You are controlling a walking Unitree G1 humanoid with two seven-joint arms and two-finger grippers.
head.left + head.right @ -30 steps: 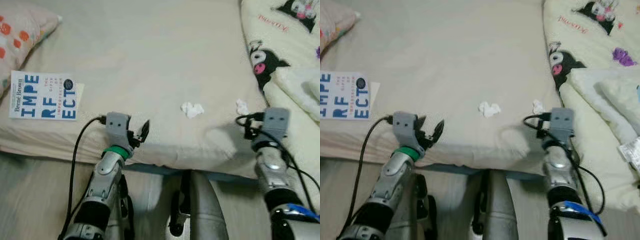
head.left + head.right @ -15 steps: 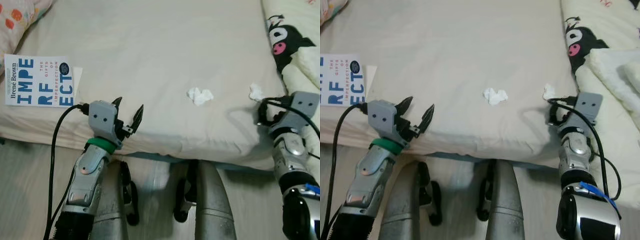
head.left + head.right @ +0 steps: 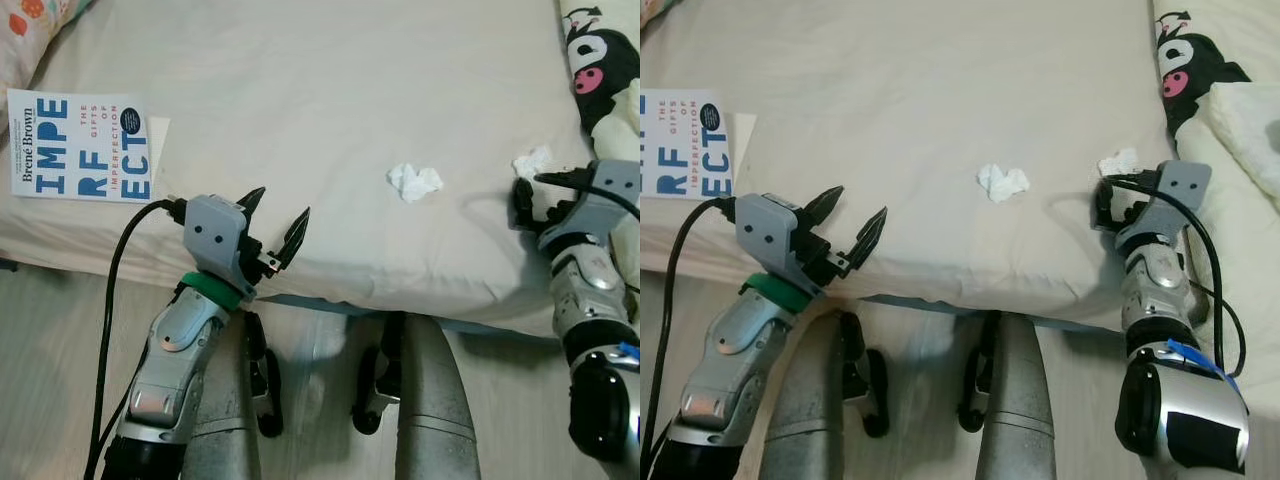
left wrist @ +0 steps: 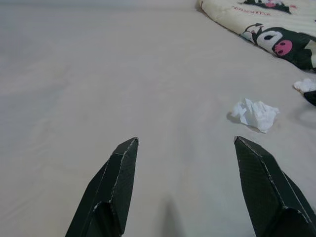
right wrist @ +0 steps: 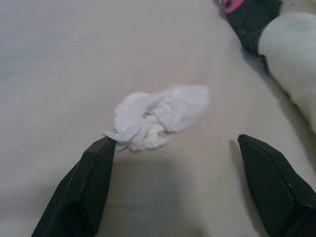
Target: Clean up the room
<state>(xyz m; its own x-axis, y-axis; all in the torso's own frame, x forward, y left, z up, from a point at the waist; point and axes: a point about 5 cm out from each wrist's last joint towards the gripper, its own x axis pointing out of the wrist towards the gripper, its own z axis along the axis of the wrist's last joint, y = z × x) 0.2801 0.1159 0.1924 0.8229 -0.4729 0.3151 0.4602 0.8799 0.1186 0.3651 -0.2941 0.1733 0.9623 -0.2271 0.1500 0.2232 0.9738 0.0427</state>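
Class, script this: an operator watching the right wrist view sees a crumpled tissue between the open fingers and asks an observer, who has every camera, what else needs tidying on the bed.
Operator: Any litter besides this tissue?
Observer: Yes, a second tissue lies on the bed, further toward the left arm's side.
Operator: Anything else?
Observer: A book lies flat, far to the left.
Operator: Where's the left gripper?
Observer: The left gripper hovers open at the bed's near edge, holding nothing.
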